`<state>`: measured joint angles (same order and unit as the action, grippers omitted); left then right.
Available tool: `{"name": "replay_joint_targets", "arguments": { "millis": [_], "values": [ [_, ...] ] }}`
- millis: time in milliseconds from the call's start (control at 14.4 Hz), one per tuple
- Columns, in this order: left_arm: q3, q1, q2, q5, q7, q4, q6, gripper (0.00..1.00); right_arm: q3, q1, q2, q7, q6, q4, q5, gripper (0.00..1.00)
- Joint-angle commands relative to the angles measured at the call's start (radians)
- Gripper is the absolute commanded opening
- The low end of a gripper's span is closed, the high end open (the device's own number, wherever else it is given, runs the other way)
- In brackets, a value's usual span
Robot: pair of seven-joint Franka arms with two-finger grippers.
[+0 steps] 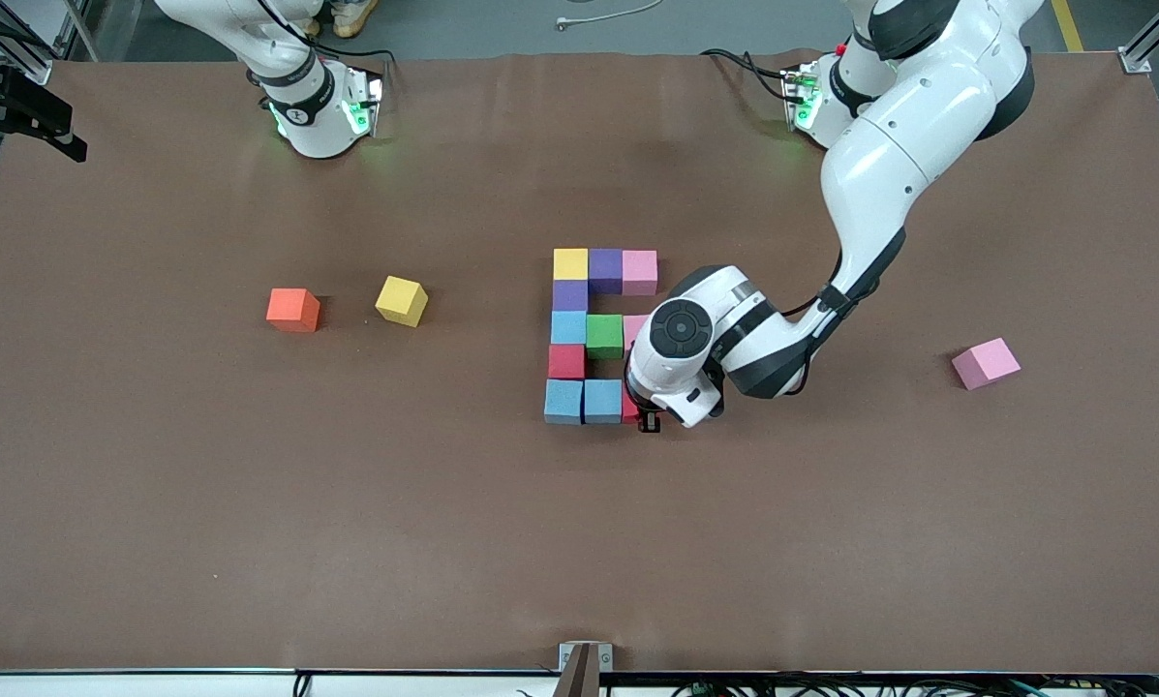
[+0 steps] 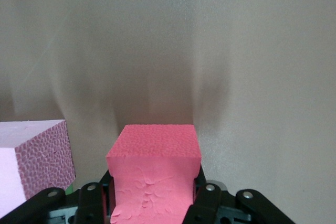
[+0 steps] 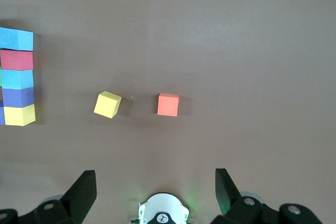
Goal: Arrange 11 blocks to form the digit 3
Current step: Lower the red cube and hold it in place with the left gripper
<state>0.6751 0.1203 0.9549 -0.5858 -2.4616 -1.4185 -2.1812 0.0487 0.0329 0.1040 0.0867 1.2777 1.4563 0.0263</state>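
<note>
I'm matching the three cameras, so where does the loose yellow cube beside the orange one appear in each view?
Front view: the loose yellow cube lies tilted beside the orange cube, toward the right arm's end of the table.
Left wrist view: not in it.
Right wrist view: it lies at mid-frame, with the orange cube beside it.
Shared landmark: the orange cube appears in the front and right wrist views.
</note>
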Motion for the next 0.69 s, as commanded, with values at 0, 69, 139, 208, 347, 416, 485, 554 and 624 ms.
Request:
{"name": "replay_joint_targets", "arguments": {
  "millis": [0,69,139,208,347,416,485,554,624],
  "values": [
    [-0.012,0.018,0.016,0.023,0.018,0.024,-0.011,0.22,0.002,0.005,0.022,0.001,0.006,0.019,0.001,1.0],
    [-0.012,0.018,0.016,0.023,0.018,0.024,-0.011,0.23,0.002,0.005,0.022,0.001,0.005,0.019,0.001,1.0],
    [-0.012,0.018,0.016,0.023,0.019,0.024,-0.011,0.26,0.002,0.005,0.022,0.001,0.005,0.019,0.001,1.0],
    [-0.012,0.018,0.021,0.023,0.021,0.024,-0.011,0.31,0.002,0.005,0.022,0.001,0.005,0.019,0.001,1.0],
    [-0.012,0.018,0.021,0.021,0.023,0.024,-0.011,0.51,0.002,0.005,0.02,0.002,0.003,0.019,0.001,1.0],
    [-0.012,0.018,0.021,0.02,0.024,0.024,-0.011,0.66,0.002,0.005,0.022,0.002,0.003,0.019,0.001,1.0],
    [-0.012,0.018,0.021,0.015,0.027,0.024,-0.011,0.91,0.002,0.005,0.02,0.002,0.002,0.019,0.001,1.0],
    [-0.012,0.019,0.021,0.012,0.047,0.024,-0.011,1.0,0.002,0.005,0.02,0.002,0.002,0.019,0.001,1.0],
    [-0.012,0.027,0.016,0.012,0.073,0.024,-0.011,1.0,0.002,0.005,0.02,0.002,0.002,0.019,0.001,1.0]
  ]
}}
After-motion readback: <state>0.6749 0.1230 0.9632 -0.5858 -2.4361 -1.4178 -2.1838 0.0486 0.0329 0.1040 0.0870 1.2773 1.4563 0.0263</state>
